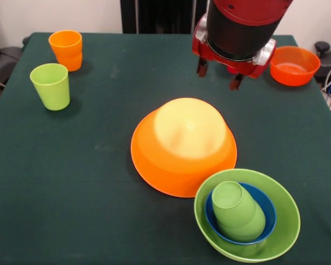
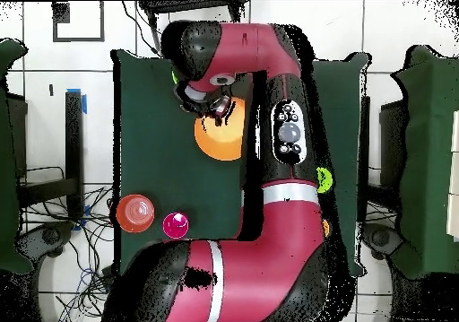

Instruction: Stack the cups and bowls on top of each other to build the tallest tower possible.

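A very large orange bowl (image 1: 183, 146) (image 2: 220, 134) lies upside down mid-table. Just in front of it, a light green bowl (image 1: 281, 232) holds a small blue bowl (image 1: 266, 205), and a green cup (image 1: 237, 211) rests upside down and tilted in the blue bowl. An orange cup (image 1: 65, 48) and a lime green cup (image 1: 51, 85) stand upright at the far left. A red-orange bowl (image 1: 294, 65) (image 2: 134, 213) sits at the far right. My gripper (image 1: 218, 75) hangs open and empty above the table, over the orange bowl. A red-pink cup (image 2: 175, 224) shows clearly only from overhead.
The dark green table (image 1: 71, 182) has open cloth across its left and near-left part. The arm (image 2: 287, 139) covers much of the table from overhead. Cables and chairs lie off the table's edges.
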`<state>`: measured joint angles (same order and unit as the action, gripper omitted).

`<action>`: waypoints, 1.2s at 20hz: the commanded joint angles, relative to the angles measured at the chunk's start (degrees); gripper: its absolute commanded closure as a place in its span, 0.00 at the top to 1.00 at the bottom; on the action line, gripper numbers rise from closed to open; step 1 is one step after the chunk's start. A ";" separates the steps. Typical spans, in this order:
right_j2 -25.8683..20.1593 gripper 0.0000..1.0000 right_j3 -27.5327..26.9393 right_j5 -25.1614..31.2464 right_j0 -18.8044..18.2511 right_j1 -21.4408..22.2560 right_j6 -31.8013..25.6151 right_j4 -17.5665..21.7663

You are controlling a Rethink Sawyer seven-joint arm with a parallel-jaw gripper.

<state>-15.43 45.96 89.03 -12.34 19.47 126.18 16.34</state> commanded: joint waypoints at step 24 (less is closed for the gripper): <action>3.19 1.00 35.91 -33.98 6.15 9.27 13.99 -5.89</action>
<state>-14.08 65.73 65.35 -9.25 23.96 126.28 11.23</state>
